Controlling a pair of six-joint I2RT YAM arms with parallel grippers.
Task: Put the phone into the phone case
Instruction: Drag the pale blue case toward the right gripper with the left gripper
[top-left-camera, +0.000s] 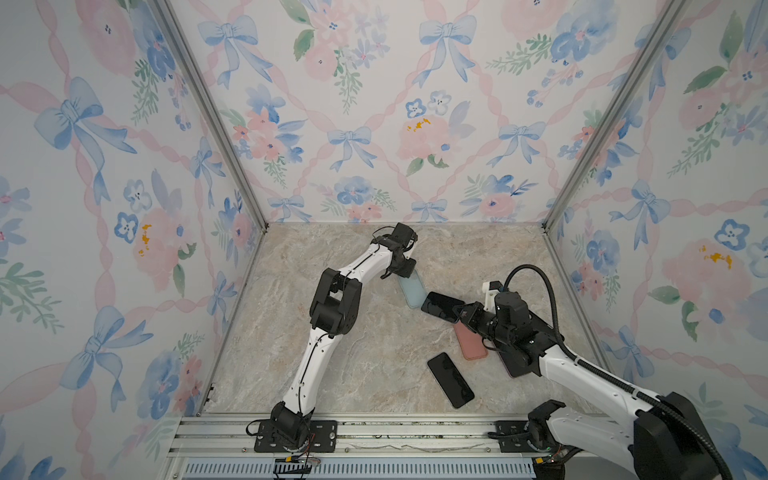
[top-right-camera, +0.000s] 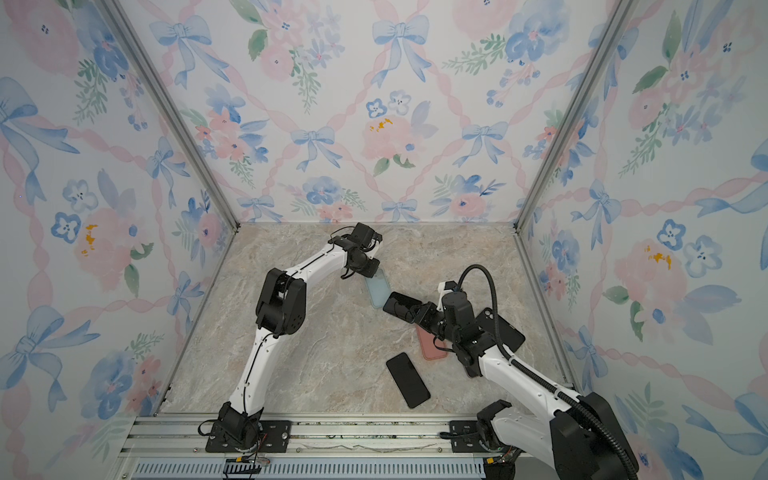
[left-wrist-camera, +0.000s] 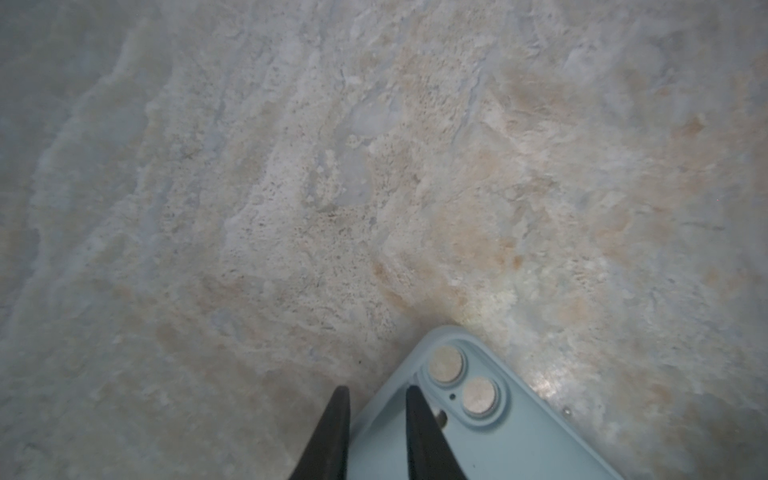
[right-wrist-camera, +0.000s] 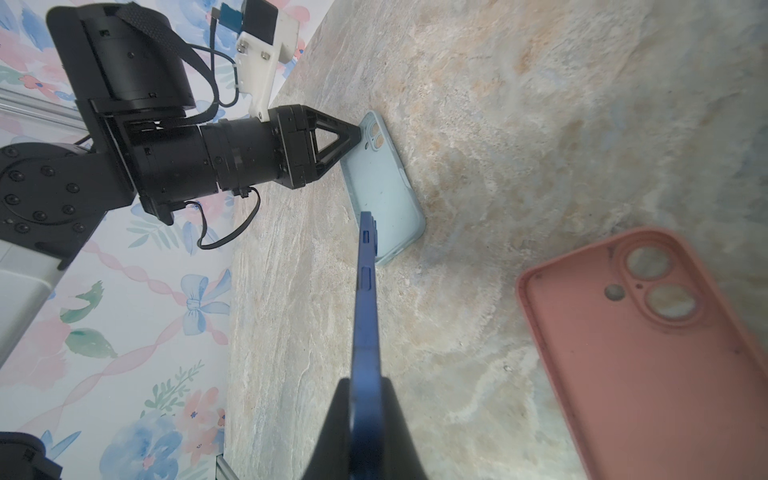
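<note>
At the far middle of the marble table (top-left-camera: 353, 353) we see the left gripper (top-left-camera: 401, 272) down on the camera-cutout end of the pale blue case (top-left-camera: 413, 293). In the left wrist view its fingers (left-wrist-camera: 417, 419) stand close together astride the case's side rim, one over the case (left-wrist-camera: 478, 440) and one outside it. We cannot tell whether they pinch the rim.

The case lies flat. Its long axis runs from the far end under the gripper toward the near right, and two round cutouts show the table through them.

Just right of the case's near end we find the phone (top-left-camera: 441, 306), dark-screened with a blue frame. It is tipped up on its long edge, and the right wrist view shows it edge-on (right-wrist-camera: 365, 316) with side buttons. Its long axis points from the right gripper (top-left-camera: 463, 313) toward the case's near end (right-wrist-camera: 382, 187), which its far tip overlaps. We cannot make out contact.

The right gripper (right-wrist-camera: 365, 380) is clenched on the phone's near end, a finger on each face.
</note>
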